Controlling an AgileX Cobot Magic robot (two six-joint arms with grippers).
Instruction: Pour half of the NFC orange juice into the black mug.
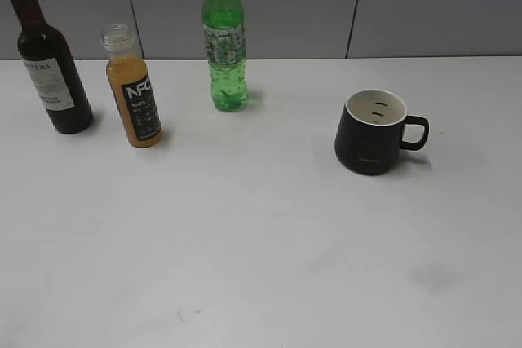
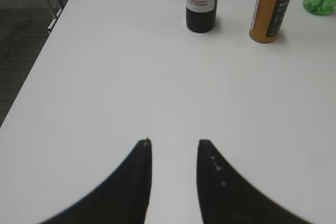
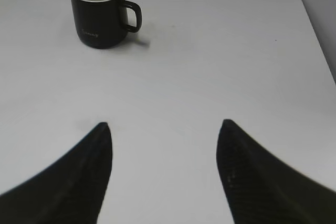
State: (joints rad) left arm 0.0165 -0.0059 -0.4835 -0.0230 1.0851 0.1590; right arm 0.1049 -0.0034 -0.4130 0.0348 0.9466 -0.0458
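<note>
The NFC orange juice (image 1: 134, 91) stands upright and uncapped at the back left of the white table; it also shows in the left wrist view (image 2: 272, 6). The black mug (image 1: 371, 132) stands at the right, handle to the right, its white inside seemingly empty; it shows in the right wrist view (image 3: 98, 11) too. My left gripper (image 2: 174, 141) is open and empty, well short of the juice. My right gripper (image 3: 165, 123) is open wide and empty, well short of the mug. Neither gripper shows in the exterior view.
A dark wine bottle (image 1: 47, 59) stands left of the juice. A green soda bottle (image 1: 224, 38) stands behind, between juice and mug. The table's left edge (image 2: 37, 61) and right edge (image 3: 315, 30) are in view. A grey wall runs behind.
</note>
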